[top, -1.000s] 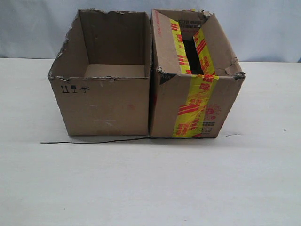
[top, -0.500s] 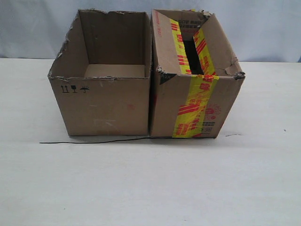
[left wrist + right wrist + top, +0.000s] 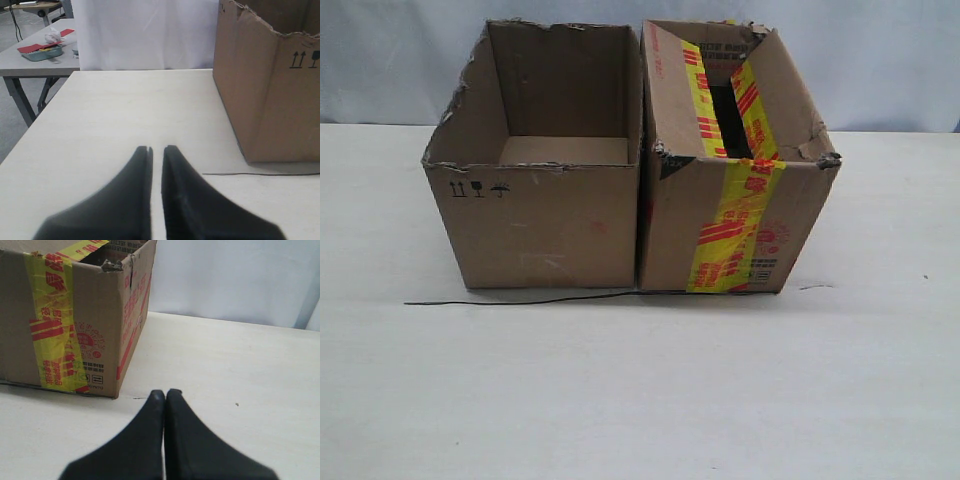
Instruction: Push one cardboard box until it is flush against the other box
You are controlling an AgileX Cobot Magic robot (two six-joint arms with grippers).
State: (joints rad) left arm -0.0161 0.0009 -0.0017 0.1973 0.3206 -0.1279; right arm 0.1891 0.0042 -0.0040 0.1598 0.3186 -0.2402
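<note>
While flush, cardboard box (image 3: 720, 215) and other box (image 3: 545, 225)

brown cardboard box (image 3: 670, 230), red-striped yellow tape (image 3: 730, 235), plain brown other box (image 3: 535, 225)

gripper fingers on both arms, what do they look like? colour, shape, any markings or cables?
Left gripper and right gripper match: matte black fingers, wide at the base, tapering to blunt tips. No markings or cables show. Arms themselves are out of frame.

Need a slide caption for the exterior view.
Taped box flush against plain box on a pale table, thin black wire in front.
</note>
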